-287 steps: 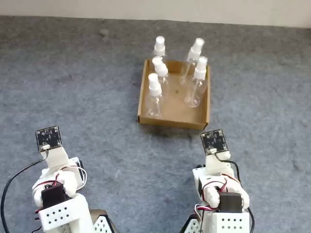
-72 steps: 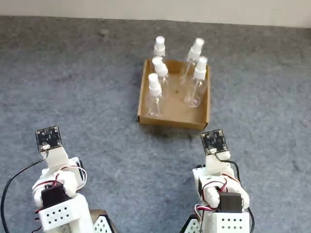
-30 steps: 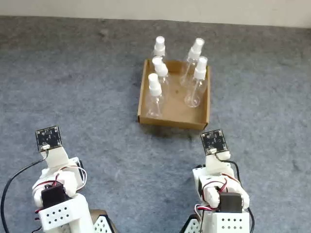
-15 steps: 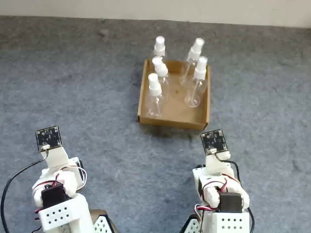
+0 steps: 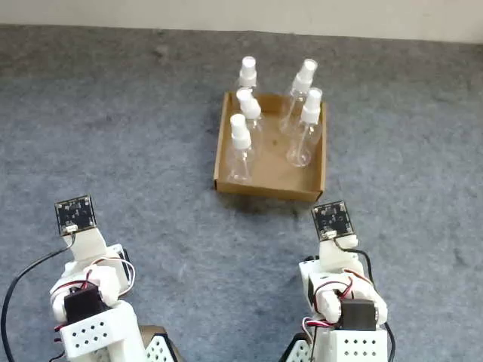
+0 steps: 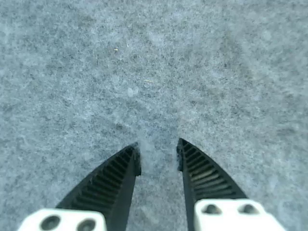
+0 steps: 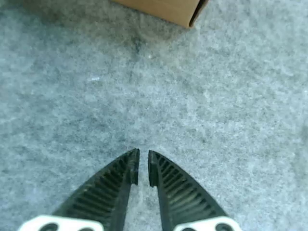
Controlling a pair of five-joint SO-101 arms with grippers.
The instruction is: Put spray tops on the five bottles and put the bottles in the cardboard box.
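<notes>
The cardboard box (image 5: 224, 147) lies on the grey carpet at the middle far side. Five clear bottles with white spray tops stand upright inside it: two along the near left (image 5: 240, 147) (image 5: 248, 109), one at the far left corner (image 5: 247, 74), two on the right (image 5: 305, 128) (image 5: 299, 87). Both arms are folded back near the front edge, the left arm (image 5: 83, 279) and the right arm (image 5: 339, 279). My left gripper (image 6: 157, 145) is open a little over bare carpet. My right gripper (image 7: 143, 153) is shut, empty, just in front of a box corner (image 7: 163, 9).
Grey carpet (image 5: 136, 136) covers the whole table, with a pale wall strip (image 5: 226, 11) along the far edge. Wide free room lies left and right of the box and between the box and the arms.
</notes>
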